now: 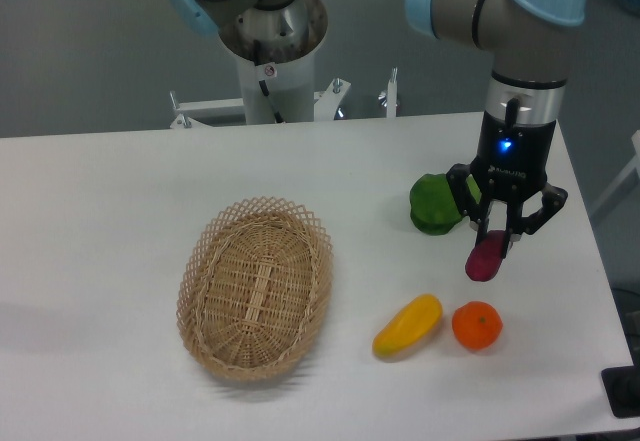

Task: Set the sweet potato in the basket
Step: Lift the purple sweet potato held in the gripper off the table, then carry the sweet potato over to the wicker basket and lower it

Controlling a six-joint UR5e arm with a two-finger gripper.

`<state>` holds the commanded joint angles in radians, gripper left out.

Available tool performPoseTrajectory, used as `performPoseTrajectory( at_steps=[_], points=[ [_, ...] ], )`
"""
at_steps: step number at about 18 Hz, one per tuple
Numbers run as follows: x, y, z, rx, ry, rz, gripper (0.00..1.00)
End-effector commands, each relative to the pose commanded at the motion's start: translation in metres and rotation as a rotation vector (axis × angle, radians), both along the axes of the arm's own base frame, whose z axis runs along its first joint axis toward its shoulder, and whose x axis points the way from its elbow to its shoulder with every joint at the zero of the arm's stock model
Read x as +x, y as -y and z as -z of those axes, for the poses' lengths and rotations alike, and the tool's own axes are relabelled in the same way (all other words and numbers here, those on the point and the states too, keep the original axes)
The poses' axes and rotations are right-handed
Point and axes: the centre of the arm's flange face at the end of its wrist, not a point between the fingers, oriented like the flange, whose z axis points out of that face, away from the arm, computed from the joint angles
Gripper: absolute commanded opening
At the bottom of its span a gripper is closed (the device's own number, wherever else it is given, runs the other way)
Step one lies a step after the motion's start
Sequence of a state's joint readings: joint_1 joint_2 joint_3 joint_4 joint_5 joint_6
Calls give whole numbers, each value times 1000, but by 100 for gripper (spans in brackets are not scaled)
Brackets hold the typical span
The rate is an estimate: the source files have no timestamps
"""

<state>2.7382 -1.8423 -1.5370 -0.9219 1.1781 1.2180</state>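
Note:
The sweet potato (485, 260) is a small magenta-purple tuber hanging end-down from my gripper (497, 240), which is shut on its upper end and holds it above the table at the right. The basket (256, 287), an oval tan wicker one with a lacy rim, stands to the left of the gripper near the table's middle. Nothing shows inside it.
A green vegetable (434, 204) lies just left of the gripper. A yellow-orange mango-like fruit (408, 325) and a round orange (477, 325) lie below the held tuber, near the front. The table's right edge is close to the gripper.

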Motion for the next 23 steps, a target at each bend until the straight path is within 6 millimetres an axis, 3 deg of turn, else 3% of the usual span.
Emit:
performPoseTrajectory(
  at_steps=[5,11,16,20,23],
  points=[
    [14,6,-11,3,-5,-11,33],
    [65,3,-12,18,57,-73,33],
    [126,-37,7,-32,124,-134,33],
    [186,-74,50,-150,170,-211,33],
    [224,-112,83,-210,155,-202,33]
  ],
)
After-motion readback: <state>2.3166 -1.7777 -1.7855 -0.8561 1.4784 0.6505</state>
